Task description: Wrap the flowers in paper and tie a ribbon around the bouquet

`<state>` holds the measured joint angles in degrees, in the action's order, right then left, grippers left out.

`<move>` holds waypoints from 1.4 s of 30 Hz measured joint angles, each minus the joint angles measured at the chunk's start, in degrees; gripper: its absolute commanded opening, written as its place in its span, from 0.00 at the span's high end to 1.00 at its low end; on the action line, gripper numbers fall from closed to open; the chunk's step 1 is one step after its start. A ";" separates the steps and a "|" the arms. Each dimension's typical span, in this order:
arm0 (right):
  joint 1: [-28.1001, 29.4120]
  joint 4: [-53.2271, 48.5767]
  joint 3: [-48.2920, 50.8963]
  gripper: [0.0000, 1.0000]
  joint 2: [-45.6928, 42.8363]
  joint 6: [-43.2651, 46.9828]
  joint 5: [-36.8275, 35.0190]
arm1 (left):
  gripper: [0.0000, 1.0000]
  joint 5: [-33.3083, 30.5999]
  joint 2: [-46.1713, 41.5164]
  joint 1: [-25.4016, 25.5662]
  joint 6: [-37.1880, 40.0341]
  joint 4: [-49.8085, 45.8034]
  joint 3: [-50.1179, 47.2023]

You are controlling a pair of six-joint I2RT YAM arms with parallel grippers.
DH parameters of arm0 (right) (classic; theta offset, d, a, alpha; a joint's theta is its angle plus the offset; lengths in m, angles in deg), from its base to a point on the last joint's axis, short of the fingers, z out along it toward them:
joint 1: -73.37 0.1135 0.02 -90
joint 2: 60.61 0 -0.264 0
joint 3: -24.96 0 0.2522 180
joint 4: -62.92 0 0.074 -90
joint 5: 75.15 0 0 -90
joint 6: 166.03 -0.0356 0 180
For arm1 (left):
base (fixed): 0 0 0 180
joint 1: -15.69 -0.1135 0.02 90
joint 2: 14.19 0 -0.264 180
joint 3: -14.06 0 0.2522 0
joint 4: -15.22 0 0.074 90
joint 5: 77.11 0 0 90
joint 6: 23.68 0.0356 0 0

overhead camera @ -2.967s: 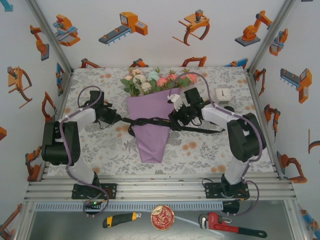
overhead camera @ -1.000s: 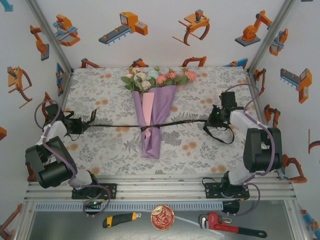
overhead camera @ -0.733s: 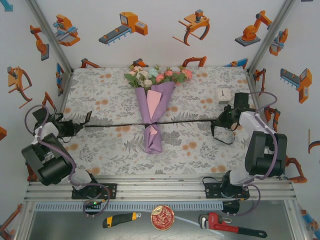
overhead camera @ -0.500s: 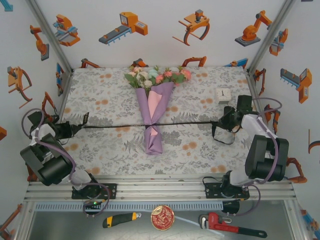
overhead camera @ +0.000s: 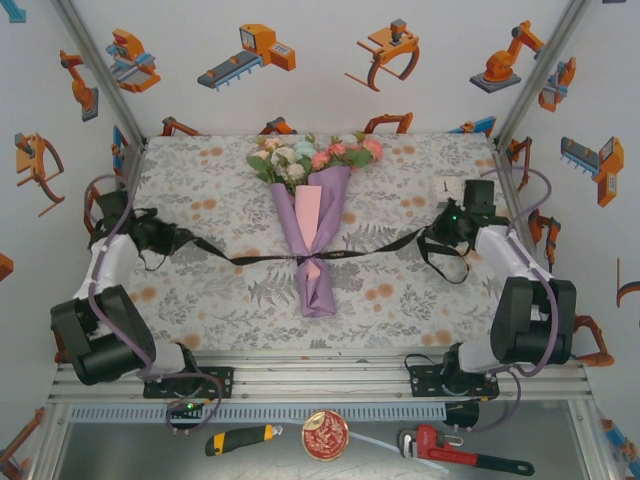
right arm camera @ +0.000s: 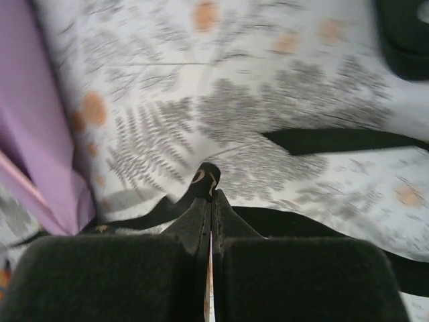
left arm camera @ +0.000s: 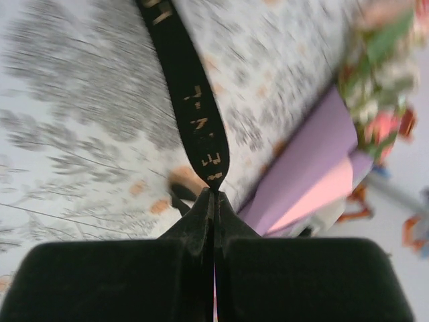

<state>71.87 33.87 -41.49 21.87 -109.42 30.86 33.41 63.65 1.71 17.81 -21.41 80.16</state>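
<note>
The bouquet lies mid-table with its flowers at the far end, wrapped in a lilac paper cone with a pink inner fold. The black ribbon is knotted around the cone's narrow part and sags outward to both sides. My left gripper is shut on its left end, and my right gripper is shut on its right end. In the left wrist view the ribbon runs out from the closed fingertips away from the paper. In the right wrist view the ribbon is pinched at the tips.
A small white cube stands behind my right arm. A loose loop of ribbon hangs below the right gripper. A utility knife, a red tin and a pipe wrench lie on the near shelf. Enclosure walls stand close on both sides.
Both grippers have moved inward and farther back. The ribbon, taut and straight before, now hangs slack in a shallow V. The bouquet's narrow end has shifted slightly nearer and to the right.
</note>
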 measured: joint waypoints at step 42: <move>48.65 8.13 -38.71 0.42 39.93 45.86 20.63 | 1.00 -14.05 -5.86 17.75 6.36 -19.17 22.08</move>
<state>120.53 42.00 -80.20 61.80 -63.56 51.50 19.35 57.79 19.46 24.17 -40.58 102.24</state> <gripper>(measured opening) 0.614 0.006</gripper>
